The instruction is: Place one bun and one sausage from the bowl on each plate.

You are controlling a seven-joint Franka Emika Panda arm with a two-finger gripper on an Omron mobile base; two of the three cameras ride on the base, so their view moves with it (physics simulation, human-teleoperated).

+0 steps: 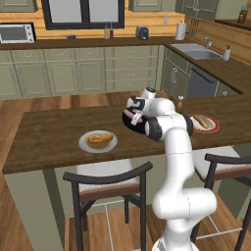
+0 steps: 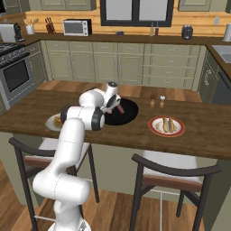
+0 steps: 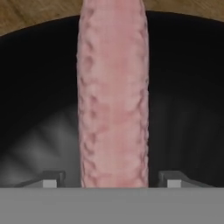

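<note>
The gripper is down in the black bowl with the pink sausage between its fingertips, gaps either side, so not clamped. One bun sits on the grey plate.

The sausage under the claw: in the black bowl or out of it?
In. The hand view shows the sausage lying on the black bowl, its dark interior on both sides.

White arm bent low, fingers apart
</note>
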